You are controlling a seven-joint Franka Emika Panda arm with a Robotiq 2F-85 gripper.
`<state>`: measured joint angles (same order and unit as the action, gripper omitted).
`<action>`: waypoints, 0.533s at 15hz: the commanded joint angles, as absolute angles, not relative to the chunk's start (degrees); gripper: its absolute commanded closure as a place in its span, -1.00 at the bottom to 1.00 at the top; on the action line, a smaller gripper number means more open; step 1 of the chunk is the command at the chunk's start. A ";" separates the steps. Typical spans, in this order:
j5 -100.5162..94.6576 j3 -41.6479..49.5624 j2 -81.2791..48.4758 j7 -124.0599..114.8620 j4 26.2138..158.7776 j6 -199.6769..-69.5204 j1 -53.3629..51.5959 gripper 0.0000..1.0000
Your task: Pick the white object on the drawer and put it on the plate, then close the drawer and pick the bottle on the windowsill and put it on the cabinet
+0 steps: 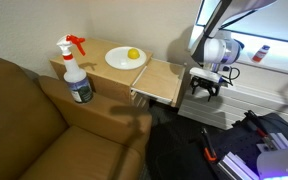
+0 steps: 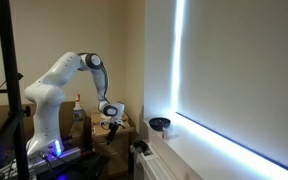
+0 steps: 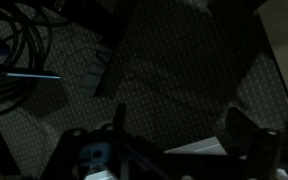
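Observation:
A spray bottle (image 1: 77,75) with a red trigger stands on the armrest of the brown couch; it also shows in an exterior view (image 2: 77,101). A white plate (image 1: 114,62) on the cabinet holds a small yellow round object (image 1: 133,54). The drawer (image 1: 162,82) is pulled out and looks bare on top. My gripper (image 1: 203,92) hangs just past the drawer's outer end, fingers down; it shows in both exterior views (image 2: 111,124). In the dark wrist view the fingers (image 3: 179,118) are apart with nothing between them.
A brown couch (image 1: 29,120) stands against the cabinet. Dark bags and gear (image 1: 189,150) lie on the floor under the gripper, with cables (image 3: 14,50). A windowsill (image 2: 214,140) runs along the bright window, with a small dark bowl (image 2: 160,124) on it.

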<state>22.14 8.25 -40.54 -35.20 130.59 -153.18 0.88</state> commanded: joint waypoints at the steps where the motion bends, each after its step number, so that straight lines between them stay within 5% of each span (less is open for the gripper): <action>1: 22.01 8.25 -40.78 -35.30 130.32 -152.95 0.84 -1.00; 8: 23.24 3.42 -43.45 -36.19 121.73 -151.06 -0.02 -1.00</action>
<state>22.24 5.19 -41.11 -35.97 125.74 -152.88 -0.02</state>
